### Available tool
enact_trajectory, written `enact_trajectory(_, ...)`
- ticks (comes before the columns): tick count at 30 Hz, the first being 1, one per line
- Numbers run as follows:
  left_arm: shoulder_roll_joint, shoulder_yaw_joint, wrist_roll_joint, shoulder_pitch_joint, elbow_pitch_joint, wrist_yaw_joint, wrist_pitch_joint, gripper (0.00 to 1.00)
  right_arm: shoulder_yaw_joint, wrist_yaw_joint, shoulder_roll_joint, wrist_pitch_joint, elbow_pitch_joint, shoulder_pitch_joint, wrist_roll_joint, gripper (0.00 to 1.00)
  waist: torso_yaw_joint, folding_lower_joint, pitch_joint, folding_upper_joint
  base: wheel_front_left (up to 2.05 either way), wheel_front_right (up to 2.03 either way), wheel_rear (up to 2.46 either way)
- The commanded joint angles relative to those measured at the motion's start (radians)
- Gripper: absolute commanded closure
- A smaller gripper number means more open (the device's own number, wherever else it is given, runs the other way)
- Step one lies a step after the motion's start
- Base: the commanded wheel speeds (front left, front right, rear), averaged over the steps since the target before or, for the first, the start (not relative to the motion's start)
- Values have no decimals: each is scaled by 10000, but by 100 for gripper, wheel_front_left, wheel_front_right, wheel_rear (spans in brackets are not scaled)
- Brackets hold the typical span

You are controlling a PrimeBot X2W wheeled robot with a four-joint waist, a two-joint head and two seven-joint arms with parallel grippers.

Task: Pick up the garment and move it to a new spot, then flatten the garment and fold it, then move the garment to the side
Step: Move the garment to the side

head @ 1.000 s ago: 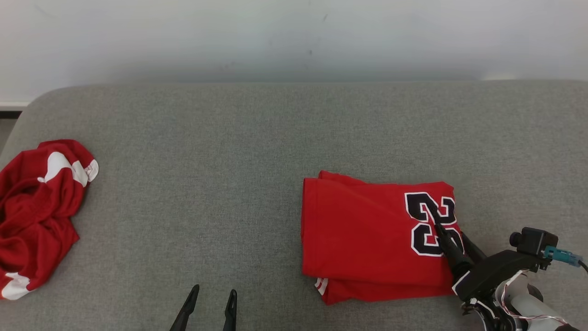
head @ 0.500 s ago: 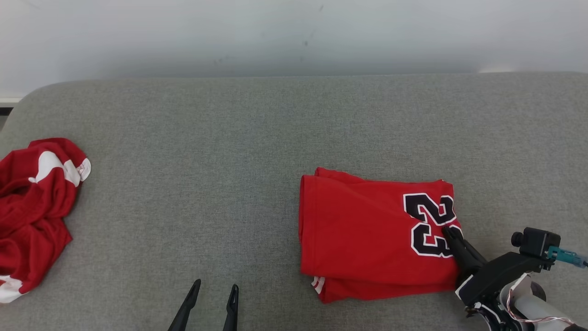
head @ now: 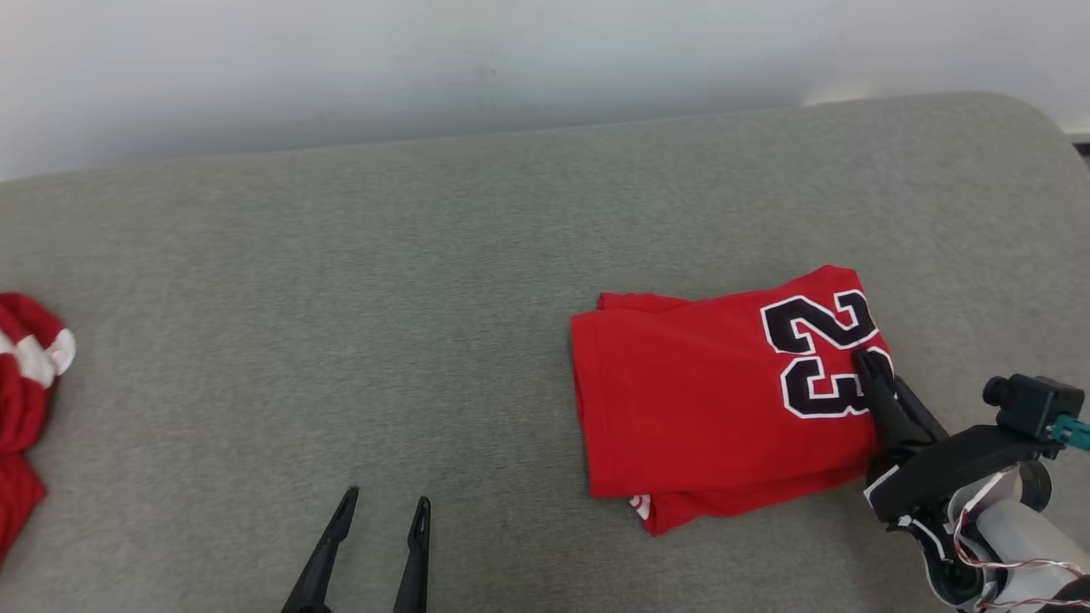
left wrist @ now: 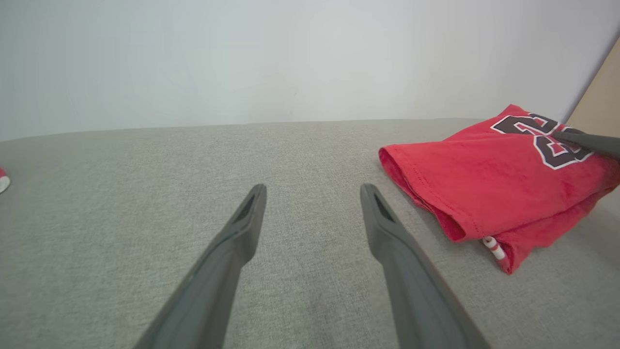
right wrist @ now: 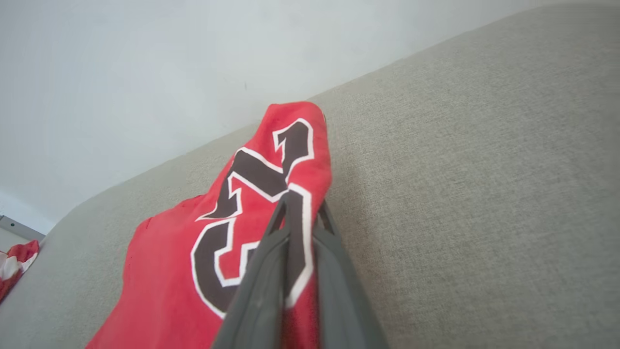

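Note:
A folded red garment (head: 698,400) with a black and white "23" lies on the grey cushion at the right; it also shows in the left wrist view (left wrist: 489,179) and the right wrist view (right wrist: 193,261). My right gripper (head: 873,366) is shut on the garment's right edge, pinching the cloth by the number, as its own view (right wrist: 300,206) shows. My left gripper (head: 383,511) stands open over bare cushion near the front, left of the garment, fingers (left wrist: 242,232) wide apart with nothing between them.
A second crumpled red and white garment (head: 25,392) lies at the far left edge of the cushion (head: 341,298). A pale wall (head: 511,51) runs behind. The cushion's rounded right end (head: 1035,128) is close to the folded garment.
The head camera has turned to the right, so the whole picture shifted left. The folded garment has slid and turned toward the cushion's right end, held by my right gripper. The left gripper stays open.

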Motion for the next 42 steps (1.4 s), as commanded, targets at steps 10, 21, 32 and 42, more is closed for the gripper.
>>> enact_trajectory(10,235,161,327,-490,99,-225,-38,0,-1068,-1,914,-44,-307,278,-1900,100,-2422,0,630,0,0,0,0)
enact_trajectory(21,490,203,475,-778,212,-278,-40,0,-1121,-1,1386,-45,-176,414,-2302,100,-3639,0,865,0,0,0,0)
enact_trajectory(32,607,-149,629,-1311,246,-458,-38,0,-1192,-1,1141,-46,-100,-131,-2664,100,-3367,0,1526,0,0,0,0)
enact_trajectory(42,643,-718,911,-2673,62,-651,-38,0,-782,-1,-343,-46,-233,-2225,-3151,100,-2179,0,3078,0,0,0,0)
